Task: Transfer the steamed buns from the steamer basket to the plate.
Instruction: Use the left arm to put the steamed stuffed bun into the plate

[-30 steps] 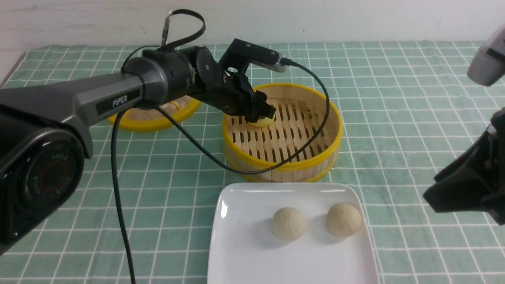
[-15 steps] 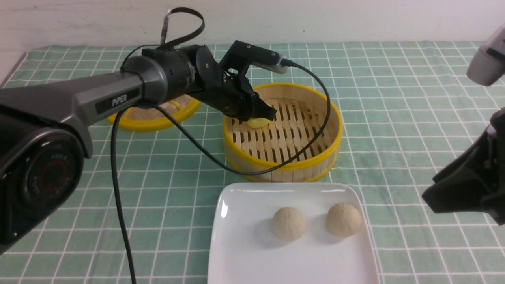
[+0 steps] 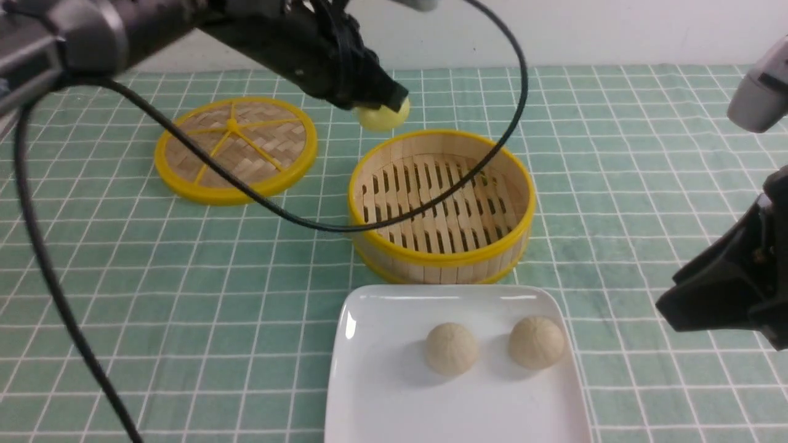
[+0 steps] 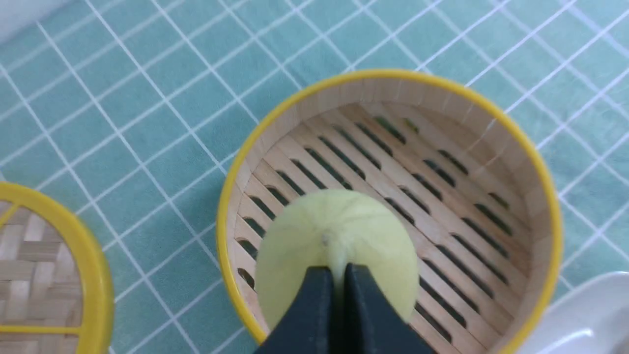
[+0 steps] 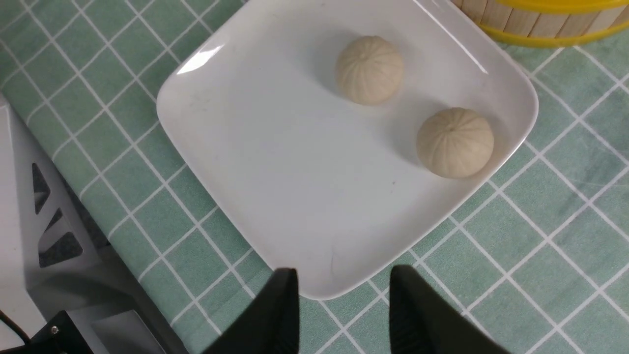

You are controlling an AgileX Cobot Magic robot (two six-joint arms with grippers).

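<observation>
on my front feed a plain white wall [image 3: 615, 31] runs along the back. a pale green cloth [image 3: 615, 184] with a grid of thin white lines covers everything in front of it (on the right wrist feed its near edge ends beside a pale grey panel [image 5: 24, 275] with triangular cut-outs). the light is soft and even, shadows faint.

3 steamed buns [image 3: 451, 349], 1 steamer basket [image 3: 440, 258], 1 plate [image 3: 381, 394], 1 lid [image 3: 235, 149].

By colour the buns number 2 cream-beige buns [image 3: 451, 349] [image 3: 536, 342] and 1 pale yellow bun [image 3: 383, 117], 3 in all. The round bamboo ware comes to 2 pieces: 1 basket with 2 yellow rims and 1 flat woven lid. There is 1 white plate. The arms carry 2 grippers, 1 left gripper [image 4: 338, 275] and 1 right gripper [image 5: 342, 287], each with 2 dark fingers. Under everything lies 1 green checked tablecloth [image 3: 615, 154], and 1 black cable [image 3: 49, 271] loops across it.
</observation>
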